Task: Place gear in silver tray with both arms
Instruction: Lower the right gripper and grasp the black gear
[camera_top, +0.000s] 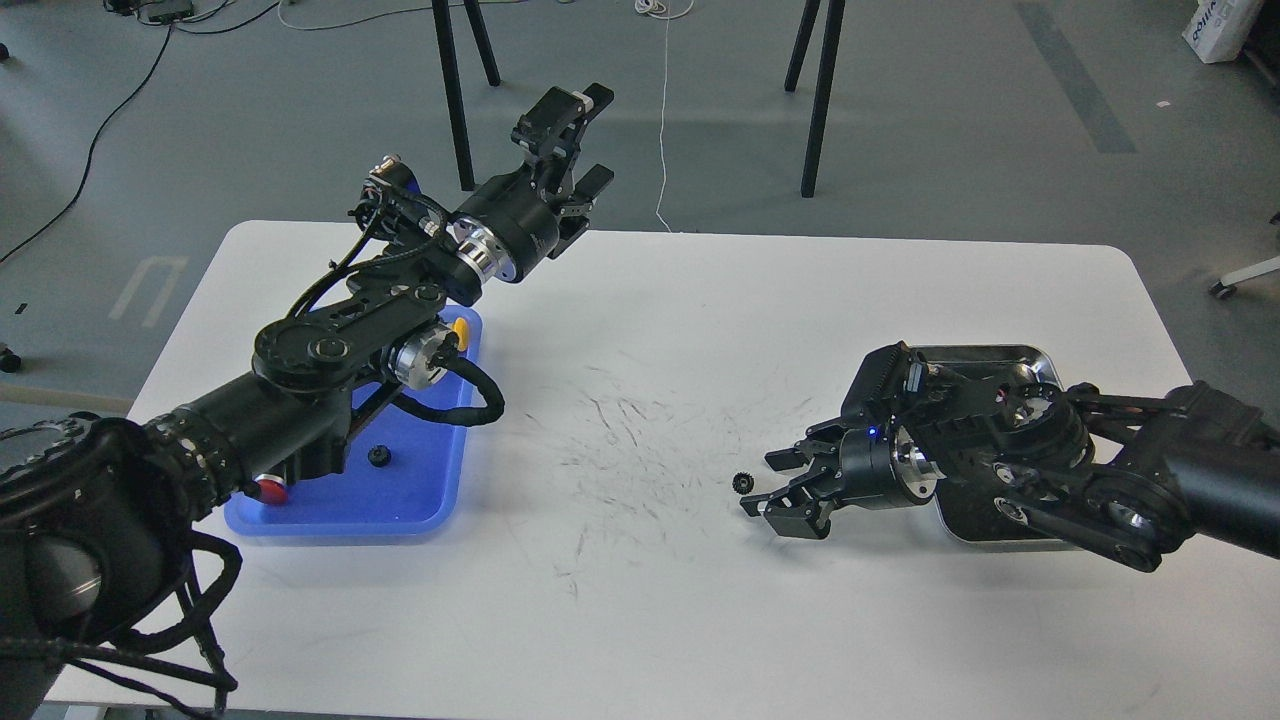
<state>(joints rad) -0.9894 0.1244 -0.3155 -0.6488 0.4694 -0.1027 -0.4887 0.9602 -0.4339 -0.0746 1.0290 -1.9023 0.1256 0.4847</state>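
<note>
A small black gear (742, 482) lies on the white table (660, 330), just left of my right gripper (773, 482). That gripper is open, low over the table, its fingertips beside the gear and not around it. The silver tray (985, 355) lies behind it at the right, mostly hidden under my right arm. My left gripper (583, 138) is open and empty, raised high over the table's far edge. A second black gear (378, 456) lies in the blue tray (400, 500).
The blue plastic tray at the left also holds a red piece (270, 489) and a yellow piece (460, 330), partly hidden by my left arm. Black stand legs (455, 100) rise beyond the table's far edge.
</note>
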